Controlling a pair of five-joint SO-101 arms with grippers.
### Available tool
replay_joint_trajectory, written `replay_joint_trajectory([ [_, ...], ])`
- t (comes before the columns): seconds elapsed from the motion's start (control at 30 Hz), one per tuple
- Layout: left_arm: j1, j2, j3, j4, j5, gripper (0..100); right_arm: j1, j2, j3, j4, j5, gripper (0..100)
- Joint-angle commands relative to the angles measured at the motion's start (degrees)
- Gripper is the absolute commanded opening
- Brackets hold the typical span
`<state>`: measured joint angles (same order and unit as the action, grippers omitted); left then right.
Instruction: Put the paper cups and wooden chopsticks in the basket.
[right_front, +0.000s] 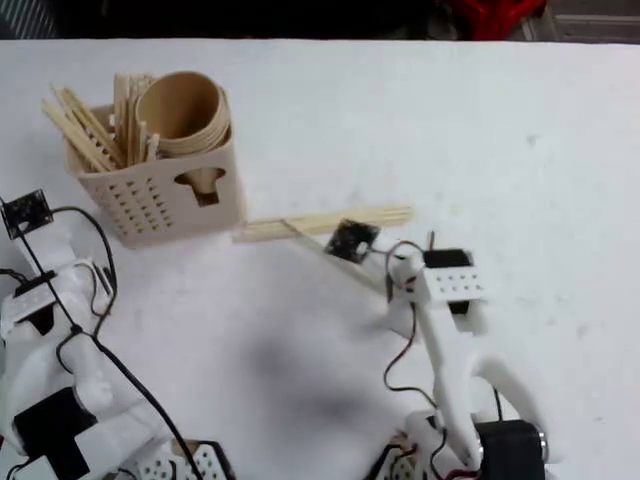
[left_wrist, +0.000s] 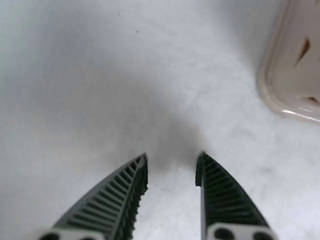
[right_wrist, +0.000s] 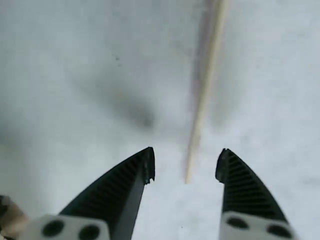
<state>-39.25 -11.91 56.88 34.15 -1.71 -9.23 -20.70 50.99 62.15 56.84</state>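
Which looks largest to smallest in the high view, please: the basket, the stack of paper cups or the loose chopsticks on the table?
1. basket: largest by area.
2. paper cups, stacked inside it.
3. loose chopsticks: thin, least area, yet about as long as the basket is wide, so by length those two look alike.

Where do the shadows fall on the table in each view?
High view: a soft dark patch on the white table between the arms. Left wrist view: a shadow just ahead of the left arm's jaws. Right wrist view: a faint shadow beside the thin wooden chopstick.
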Motion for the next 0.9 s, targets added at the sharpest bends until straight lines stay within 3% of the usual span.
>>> replay_joint_trajectory([
  [0.0,0.57,-1.45,-0.18,-0.97,0.26,17,-5.41,-1.98,-7.38,1.36,-6.86,21.3],
  [0.2,0.57,-1.45,-0.18,-0.97,0.26,17,-15.08,7.16,-16.79,-7.25,-15.56,21.2],
  [0.43,0.57,-1.45,-0.09,-0.97,0.26,17,-14.73,26.42,-24.44,-17.45,-15.21,21.2],
  [0.67,0.57,-1.45,-0.09,-0.97,0.26,17,-14.55,35.47,-29.01,-18.24,-15.21,20.8],
  [0.87,0.57,-1.45,-0.09,-0.97,0.26,17,-14.55,36.09,-29.71,-17.98,-15.56,0.7],
])
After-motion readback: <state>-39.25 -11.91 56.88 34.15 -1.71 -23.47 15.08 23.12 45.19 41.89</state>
